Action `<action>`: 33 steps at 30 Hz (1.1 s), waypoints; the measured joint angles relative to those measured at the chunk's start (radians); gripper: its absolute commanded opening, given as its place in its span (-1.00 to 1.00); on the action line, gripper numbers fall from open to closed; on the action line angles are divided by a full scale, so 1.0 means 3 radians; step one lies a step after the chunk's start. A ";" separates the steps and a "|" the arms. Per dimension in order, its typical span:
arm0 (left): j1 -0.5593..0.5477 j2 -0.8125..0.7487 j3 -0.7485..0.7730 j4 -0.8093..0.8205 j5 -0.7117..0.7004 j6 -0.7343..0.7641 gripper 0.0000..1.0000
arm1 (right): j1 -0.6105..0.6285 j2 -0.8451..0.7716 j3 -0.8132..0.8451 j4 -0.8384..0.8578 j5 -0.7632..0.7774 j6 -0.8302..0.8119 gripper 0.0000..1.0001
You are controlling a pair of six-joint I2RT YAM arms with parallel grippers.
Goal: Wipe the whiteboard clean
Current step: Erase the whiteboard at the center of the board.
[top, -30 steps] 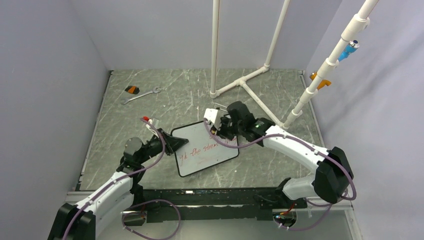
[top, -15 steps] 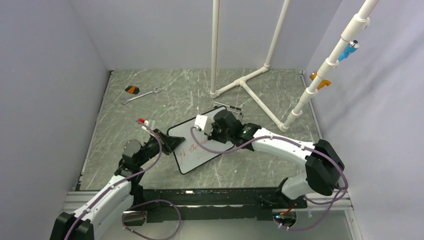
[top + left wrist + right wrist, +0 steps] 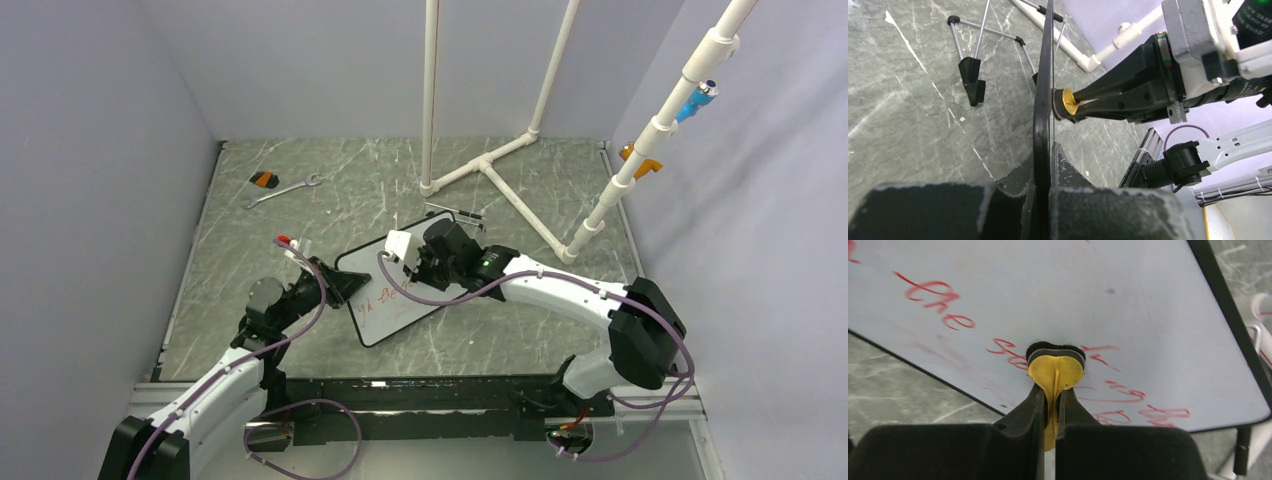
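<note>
The right hand (image 3: 1050,396), clenched on the eraser (image 3: 1055,369), has swept left across the board (image 3: 398,314) the left hand (image 3: 1042,170) grips; writing (image 3: 928,292) remains.

A grey-green marbled worktop (image 3: 350,160) carries a silver wrench (image 3: 283,190) at its far left, with a small orange-and-black object (image 3: 264,180) just beside it. A white pipe frame (image 3: 487,160) stands at the back. A slanted white pipe (image 3: 655,130) bears a blue piece (image 3: 697,98) and an orange clip (image 3: 640,160).
</note>
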 measured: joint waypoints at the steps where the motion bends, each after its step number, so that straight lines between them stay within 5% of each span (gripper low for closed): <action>1: 0.0000 -0.0001 0.0000 0.0000 0.0005 0.0005 -1.00 | 0.0027 0.0019 0.0037 -0.0039 -0.0067 0.0018 -1.00; 13: 0.0006 -0.0045 0.0000 -0.0041 -0.0039 0.0022 -1.00 | -0.0175 0.0134 0.0205 0.0038 0.0286 0.0322 -1.00; 24: 0.0018 -0.0158 -0.0003 -0.0167 -0.0051 0.0042 -1.00 | 0.0136 0.0198 0.0252 -0.0048 0.0045 0.0217 -1.00; 33: 0.0020 -0.0411 -0.0033 -0.0357 -0.0085 0.0160 -1.00 | -0.0168 0.0156 0.0256 0.0042 -0.0025 0.0346 -1.00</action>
